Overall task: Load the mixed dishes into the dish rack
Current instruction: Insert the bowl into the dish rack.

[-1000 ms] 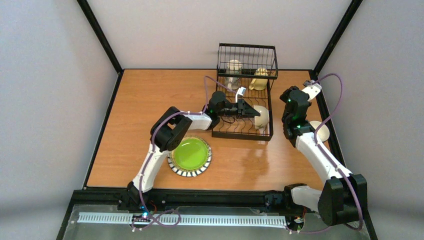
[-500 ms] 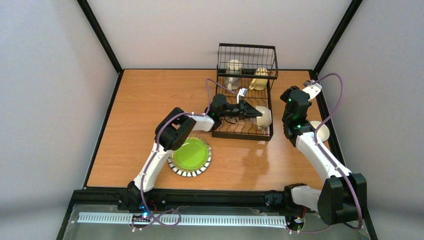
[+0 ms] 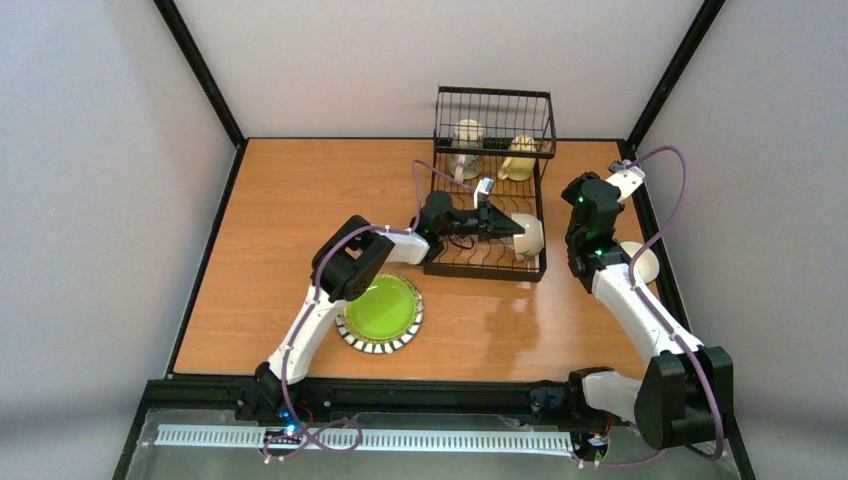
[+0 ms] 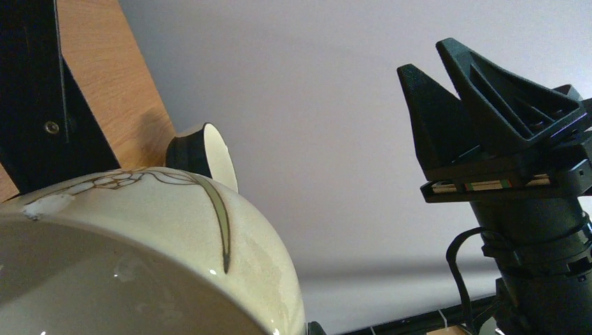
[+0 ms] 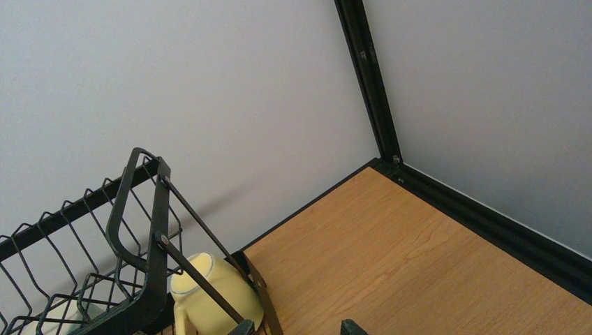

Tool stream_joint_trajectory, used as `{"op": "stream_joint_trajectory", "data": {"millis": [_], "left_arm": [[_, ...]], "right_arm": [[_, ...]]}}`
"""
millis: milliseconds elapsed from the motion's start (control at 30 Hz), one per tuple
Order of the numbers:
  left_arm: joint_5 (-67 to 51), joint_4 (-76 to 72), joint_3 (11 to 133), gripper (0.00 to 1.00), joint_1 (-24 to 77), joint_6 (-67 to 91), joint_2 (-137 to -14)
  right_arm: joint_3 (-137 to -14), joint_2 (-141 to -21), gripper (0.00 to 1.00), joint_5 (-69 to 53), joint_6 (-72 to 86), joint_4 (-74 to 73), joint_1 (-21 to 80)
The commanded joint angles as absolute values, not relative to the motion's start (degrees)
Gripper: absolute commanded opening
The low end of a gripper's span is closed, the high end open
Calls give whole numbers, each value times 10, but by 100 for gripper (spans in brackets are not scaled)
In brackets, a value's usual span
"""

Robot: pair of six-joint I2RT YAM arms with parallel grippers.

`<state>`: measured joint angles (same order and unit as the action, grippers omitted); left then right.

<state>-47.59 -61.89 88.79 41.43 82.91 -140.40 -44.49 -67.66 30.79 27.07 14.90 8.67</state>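
The black wire dish rack [image 3: 488, 215] stands at the back middle of the table. A white mug [image 3: 466, 140] and a cream mug [image 3: 519, 160] sit at its raised basket end; the cream mug also shows in the right wrist view [image 5: 209, 296]. My left gripper [image 3: 512, 228] reaches over the rack's flat base, shut on a cream bowl [image 3: 529, 236], which fills the lower left of the left wrist view [image 4: 139, 237]. The lime-green plate [image 3: 380, 309] with striped rim lies on the table near the front. My right gripper [image 3: 579, 196] is open and empty, raised right of the rack [image 5: 297, 328].
A cup with a dark outside and white inside [image 3: 642, 262] lies by the table's right edge, behind my right forearm; it shows in the left wrist view [image 4: 206, 150]. Black frame posts and grey walls close in the table.
My left gripper has pushed a little farther over the rack base, carrying the cream bowl slightly right. The right arm has hardly moved.
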Motion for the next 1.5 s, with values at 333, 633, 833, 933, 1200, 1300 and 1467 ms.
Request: {"op": "stream_joint_trajectory", "data": {"millis": [333,633,833,933,1200,1300,1467], "left_arm": [[-454,-560,855,0,431,747,-1358],[-438,-526,850,0,431,745,-1362],[-445,-569,858,0,431,771,-1375],[-445,-577,860,0,431,777,-1378],[-443,-579,832,0,426,770,-1370],[-450,-567,824,0,419,753,-1366],[-465,-543,826,0,409,726,-1365]], "right_arm": [[-436,-677,70,307,286,158,81],[-433,-676,70,305,285,159,81],[-433,-678,70,304,285,159,81],[-433,-679,70,304,285,160,81],[-433,-679,70,302,283,162,81],[-434,-681,70,299,284,162,81],[-434,-682,70,300,285,162,81]]}}
